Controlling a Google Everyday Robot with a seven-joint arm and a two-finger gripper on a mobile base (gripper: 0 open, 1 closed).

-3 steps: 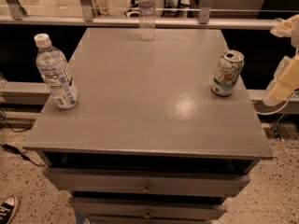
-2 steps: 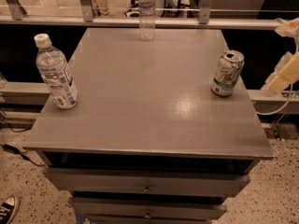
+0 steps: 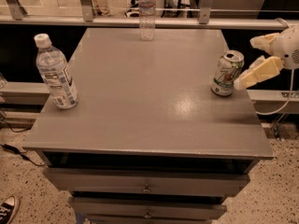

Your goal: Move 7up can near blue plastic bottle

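Observation:
The 7up can stands upright near the right edge of the grey table top. The blue plastic bottle, clear with a white cap and blue-and-white label, stands upright at the table's left edge. My gripper reaches in from the right, just right of the can. Its cream fingers are spread open, the lower fingertip close beside the can, the upper finger higher and behind. The gripper holds nothing.
A slimmer clear bottle stands at the table's far edge, centre. A metal railing runs behind the table. Drawers sit under the top. A shoe is on the floor at lower left.
My gripper has moved left and down toward the 7up can, from off the table's right side to right beside it. The can and bottles have not moved.

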